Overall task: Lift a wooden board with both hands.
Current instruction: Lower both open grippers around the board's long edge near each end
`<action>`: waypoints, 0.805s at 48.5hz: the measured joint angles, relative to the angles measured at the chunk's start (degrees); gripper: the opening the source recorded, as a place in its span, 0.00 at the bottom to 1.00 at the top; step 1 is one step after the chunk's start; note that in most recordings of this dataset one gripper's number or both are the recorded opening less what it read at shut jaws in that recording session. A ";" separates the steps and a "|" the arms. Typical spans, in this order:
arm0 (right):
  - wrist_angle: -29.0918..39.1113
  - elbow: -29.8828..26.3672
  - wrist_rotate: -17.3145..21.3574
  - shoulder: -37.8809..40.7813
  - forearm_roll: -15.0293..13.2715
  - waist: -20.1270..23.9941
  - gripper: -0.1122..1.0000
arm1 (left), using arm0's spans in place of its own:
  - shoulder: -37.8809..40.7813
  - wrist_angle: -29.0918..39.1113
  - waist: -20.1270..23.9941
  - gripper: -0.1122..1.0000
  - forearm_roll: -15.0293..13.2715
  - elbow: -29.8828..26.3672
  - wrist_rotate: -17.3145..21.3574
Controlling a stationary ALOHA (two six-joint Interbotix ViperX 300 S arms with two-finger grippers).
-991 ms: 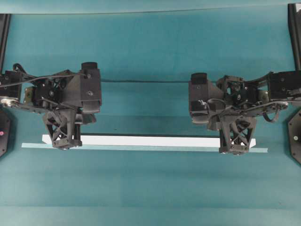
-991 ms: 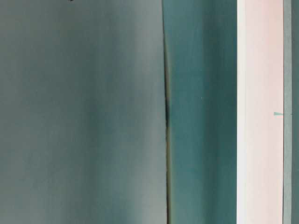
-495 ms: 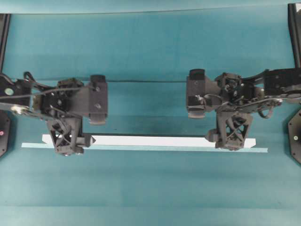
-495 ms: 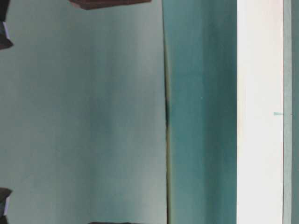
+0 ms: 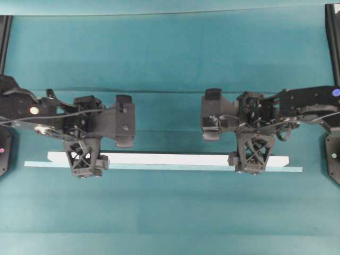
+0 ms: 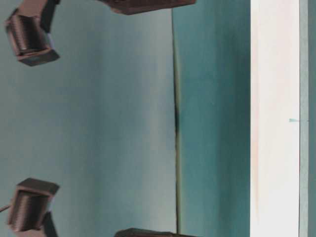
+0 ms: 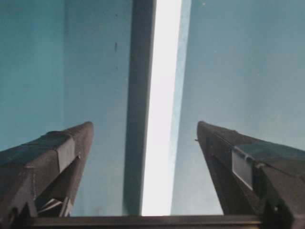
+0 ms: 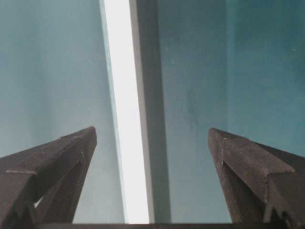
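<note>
Board [image 5: 170, 159] is what lies flat on the teal worktop [image 5: 170, 53]: a long white wooden board that runs from side to side, with a thin pale teal strip [image 5: 159, 167] touching its near edge. Left claw [image 5: 85, 163] sits over the board near its left end, and its fingers [image 7: 57, 157] stand wide apart with nothing in them. Right claw [image 5: 249, 159] sits over the board near its right end, also wide and holding nothing.

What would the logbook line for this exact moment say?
left hand: open, over board | right hand: open, over board | wooden board: flat on table, ungripped
</note>
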 measured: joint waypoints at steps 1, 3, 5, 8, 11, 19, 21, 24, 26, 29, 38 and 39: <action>-0.26 0.18 0.00 0.26 0.00 0.09 0.95 | 0.18 -0.26 0.00 0.97 0.00 0.00 0.00; -0.70 0.26 0.00 0.70 0.18 0.35 0.95 | 0.62 -0.88 -0.09 0.97 0.00 0.18 0.18; -1.05 0.44 0.00 1.14 0.18 0.62 0.95 | 0.97 -1.93 -0.18 0.97 0.00 0.79 0.62; -1.41 0.88 0.00 1.85 0.18 0.97 0.95 | 1.58 -3.16 -0.18 0.97 0.00 1.58 1.05; -1.76 1.32 -0.09 2.46 0.18 0.97 0.95 | 2.29 -4.13 -0.26 0.97 0.00 2.29 1.32; -4.22 1.93 0.00 3.69 1.05 1.23 0.95 | 3.16 -4.92 -0.18 0.97 0.00 2.46 1.49; -4.92 2.02 0.00 4.04 1.05 1.41 0.95 | 3.34 -5.10 -0.18 0.97 -0.09 2.46 1.41; -5.89 2.29 -0.09 4.39 1.14 1.58 0.95 | 3.69 -5.54 -0.26 0.97 0.00 2.46 1.49; -6.42 2.46 0.00 4.75 1.14 1.67 0.95 | 3.96 -5.98 -0.18 0.97 0.00 2.64 1.41; -7.21 2.72 -0.09 5.36 1.14 1.85 0.95 | 4.66 -6.94 -0.18 0.97 0.00 2.90 1.32; -8.44 3.08 0.00 6.86 1.23 2.20 0.95 | 6.42 -9.32 -0.26 0.97 0.00 3.08 1.32; -8.70 3.08 -0.09 7.03 1.32 2.20 0.95 | 6.77 -9.58 -0.18 0.97 0.00 2.99 1.41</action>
